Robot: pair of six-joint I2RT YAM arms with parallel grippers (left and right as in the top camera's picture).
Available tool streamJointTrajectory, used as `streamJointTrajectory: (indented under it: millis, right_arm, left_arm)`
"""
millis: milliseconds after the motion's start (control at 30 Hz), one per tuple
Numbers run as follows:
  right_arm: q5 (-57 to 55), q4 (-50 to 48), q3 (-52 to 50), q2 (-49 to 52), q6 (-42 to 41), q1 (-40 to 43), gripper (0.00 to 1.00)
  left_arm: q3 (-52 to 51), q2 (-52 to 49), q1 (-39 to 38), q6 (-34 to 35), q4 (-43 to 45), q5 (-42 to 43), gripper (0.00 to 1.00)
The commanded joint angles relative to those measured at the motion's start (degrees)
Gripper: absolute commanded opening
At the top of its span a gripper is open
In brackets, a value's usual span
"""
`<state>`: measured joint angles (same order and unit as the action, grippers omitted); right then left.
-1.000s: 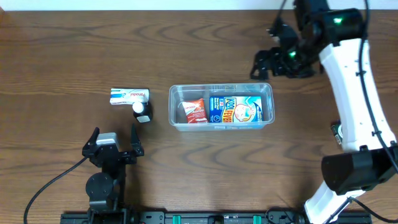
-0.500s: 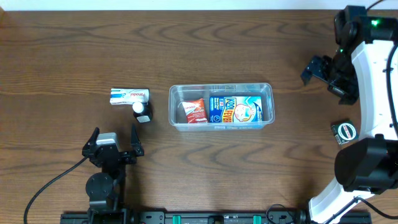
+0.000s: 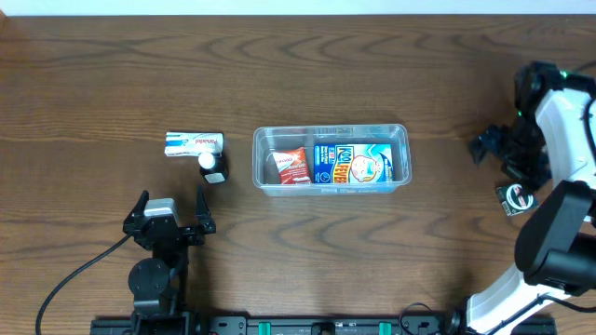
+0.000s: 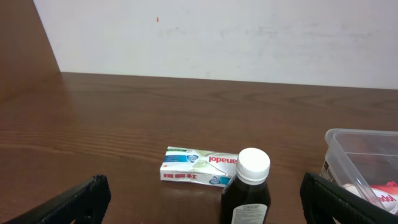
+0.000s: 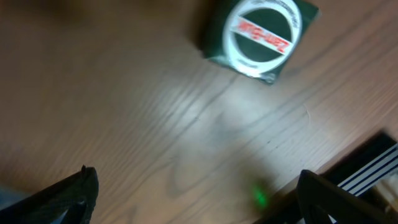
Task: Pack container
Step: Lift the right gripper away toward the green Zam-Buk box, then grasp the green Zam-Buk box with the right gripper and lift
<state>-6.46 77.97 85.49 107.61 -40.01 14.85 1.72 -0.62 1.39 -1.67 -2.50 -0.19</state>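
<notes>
**Overhead**
- Surface: dark brown wood-grain table (image 3: 372,65), with a thin pale strip along its far edge.
- Container (image 3: 331,128): clear tub at the middle of the table, long side running left to right; no claw is near it.
- Inside it: a red packet (image 3: 293,167) at the left end and a blue box (image 3: 358,164) just beside it on the right.
- Left of the tub: a white carton (image 3: 194,143) lying flat, and a dark bottle (image 3: 213,167) with a white cap standing just beside the carton's right end.
- Left gripper (image 3: 171,210): near the front edge, fingers spread wide, nothing between them.
- Right gripper (image 3: 492,146): at the far right, well apart from the tub; from above I cannot tell how its fingers stand.
- Green tin (image 3: 515,197): small and square with a round white face, on the wood just below the right claw.

**Left wrist**
- Room: a plain white wall (image 4: 217,31) behind the table, with a brown panel (image 4: 22,37) at the left.
- Fingers (image 4: 71,202): set wide apart at the bottom corners, nothing held.
- Ahead: bottle (image 4: 247,190) upright, carton (image 4: 199,167) behind it, and a corner of the tub (image 4: 354,133) at the right edge.

**Right wrist**
- Surface: blurred wood grain carrying a soft sheen and a small green glint.
- Fingers (image 5: 68,199): parted, one in each lower corner — nothing between them.
- Tin (image 5: 258,38): near the top of the frame, red lettering on its white face, too blurred to read.
</notes>
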Motion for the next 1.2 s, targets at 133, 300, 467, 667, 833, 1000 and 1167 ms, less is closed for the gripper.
streamJointTrajectory:
  millis: [133,300,467,667,833,1000,1167]
  right_arm:
    - [2.19,-10.62,-8.52,-0.50,-4.26,7.37,0.99]
    - [2.34,-15.47,-11.06,-0.50,-4.02,10.16,0.99]
    - [0.33,-16.68,-11.30,-0.50,-2.75,10.75,0.99]
    - [-3.85,-20.11,-15.19,-0.50,-2.78,10.75,0.99]
    - [-3.63,-24.28,-18.75,-0.50,-2.82,10.75,0.99]
    - [-5.33,-25.94,-18.91,-0.50,-2.75,10.75,0.99]
    - [-8.55,-27.67,-18.93,-0.50,-2.27,10.75,0.99]
  left_arm:
    - [-1.49,0.39,-0.20,0.09,-1.51,-0.31,0.98]
    - [-1.49,0.39,-0.20,0.09,-1.51,-0.31,0.98]
    - [-1.49,0.39,-0.20,0.09,-1.51,-0.31,0.98]
    - [-1.49,0.39,-0.20,0.09,-1.51,-0.31,0.98]
    - [-1.49,0.39,-0.20,0.09,-1.51,-0.31,0.98]
    - [-1.49,0.39,-0.20,0.09,-1.51,-0.31,0.98]
    - [-1.49,0.39,-0.20,0.09,-1.51,-0.31,0.98]
